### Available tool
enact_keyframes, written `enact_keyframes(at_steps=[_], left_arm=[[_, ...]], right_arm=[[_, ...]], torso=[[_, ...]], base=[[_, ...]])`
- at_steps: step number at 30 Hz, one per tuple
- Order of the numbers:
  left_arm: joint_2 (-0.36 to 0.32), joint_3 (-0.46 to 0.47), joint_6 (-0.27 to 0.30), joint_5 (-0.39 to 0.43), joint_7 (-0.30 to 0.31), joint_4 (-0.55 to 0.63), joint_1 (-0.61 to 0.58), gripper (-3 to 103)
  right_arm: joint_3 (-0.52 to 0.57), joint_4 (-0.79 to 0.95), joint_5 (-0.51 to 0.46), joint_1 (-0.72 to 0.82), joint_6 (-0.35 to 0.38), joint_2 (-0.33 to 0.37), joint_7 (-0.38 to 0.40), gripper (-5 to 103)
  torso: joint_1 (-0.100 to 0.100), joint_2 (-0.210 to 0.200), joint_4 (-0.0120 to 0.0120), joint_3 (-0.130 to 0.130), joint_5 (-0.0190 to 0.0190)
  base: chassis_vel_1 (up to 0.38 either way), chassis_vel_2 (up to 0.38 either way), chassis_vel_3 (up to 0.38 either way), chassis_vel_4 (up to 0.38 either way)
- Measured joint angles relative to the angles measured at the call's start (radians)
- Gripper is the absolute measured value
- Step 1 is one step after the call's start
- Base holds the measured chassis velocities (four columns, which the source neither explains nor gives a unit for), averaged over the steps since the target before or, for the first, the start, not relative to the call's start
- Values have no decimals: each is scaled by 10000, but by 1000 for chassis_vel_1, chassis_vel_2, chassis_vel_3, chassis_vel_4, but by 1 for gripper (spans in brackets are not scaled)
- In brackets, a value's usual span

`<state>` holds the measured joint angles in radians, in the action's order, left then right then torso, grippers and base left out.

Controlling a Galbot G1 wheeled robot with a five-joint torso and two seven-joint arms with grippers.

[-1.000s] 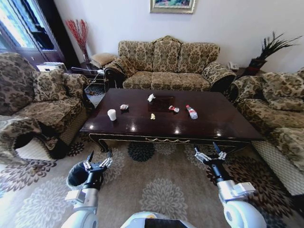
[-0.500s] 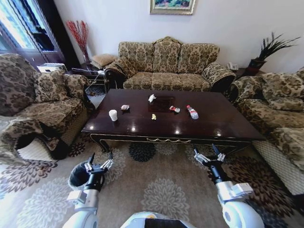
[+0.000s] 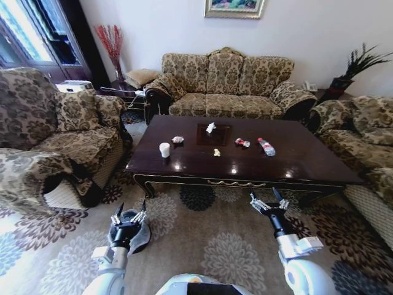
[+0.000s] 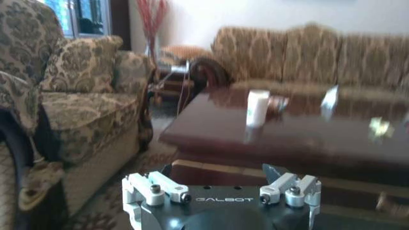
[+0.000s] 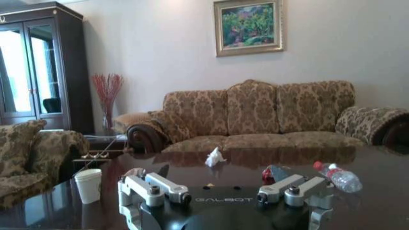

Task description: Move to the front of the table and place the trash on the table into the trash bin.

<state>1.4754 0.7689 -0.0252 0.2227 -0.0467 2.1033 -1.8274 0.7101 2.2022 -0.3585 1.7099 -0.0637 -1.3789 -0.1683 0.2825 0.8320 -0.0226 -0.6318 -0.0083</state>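
Left gripper (image 3: 128, 212) and right gripper (image 3: 268, 200) hover spread apart, empty, near the table (image 3: 307, 169); trash (image 3: 164, 149) lies far.

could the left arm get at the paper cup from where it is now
Probably not yet. The left pincer hangs open over the carpet, short of the table, and the paper cup stands in from the near left edge. Nothing blocks the way; the gap looks too wide.

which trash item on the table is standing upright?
The white paper cup, near the table's left end; the bottle and scraps lie flat.
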Motion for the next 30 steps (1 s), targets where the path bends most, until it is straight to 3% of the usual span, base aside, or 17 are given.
enact_keyframes(at_steps=[4,6,9,17,20,22,23,30], left_arm=[[-608,245,144,-185,-81,-687,153,97],[-1285,394,400,-207,-112,-1526,356,97],[-1621,443,501,-186,-151,-2069,527,97],[-2949,250,1005,748,-243,-5059,1630,97],[-3270,127,1019,904,-310,-5767,2056,93],[-3621,-64,991,1077,-396,-6840,2725,99],[-3831,-180,818,1142,-492,-7583,3243,97],[-4351,-570,537,1150,-804,-9916,4768,96]], right_arm=[[-9,-8,23,28,11,3,0,100],[-9,-42,3,33,39,18,2,100],[-11,-101,-15,26,68,51,7,100],[3,-186,-50,24,232,196,45,100],[-28,-234,10,28,247,166,43,100],[-106,-283,149,92,248,89,30,100],[-151,-295,227,130,248,55,28,100],[-172,-298,405,188,283,8,140,100]], torso=[[-1,0,0,0,17],[-2,0,2,0,4],[-2,0,-2,0,8],[-1,0,-2,0,0],[-1,0,-1,0,10],[-1,0,0,0,-1],[-1,0,0,0,1],[-1,0,1,-1,6]], base=[[-12,-20,10,7],[-40,-61,29,38],[-38,-12,16,29],[0,0,0,0],[0,0,0,0],[0,0,0,0],[0,0,0,0],[0,0,0,0]])
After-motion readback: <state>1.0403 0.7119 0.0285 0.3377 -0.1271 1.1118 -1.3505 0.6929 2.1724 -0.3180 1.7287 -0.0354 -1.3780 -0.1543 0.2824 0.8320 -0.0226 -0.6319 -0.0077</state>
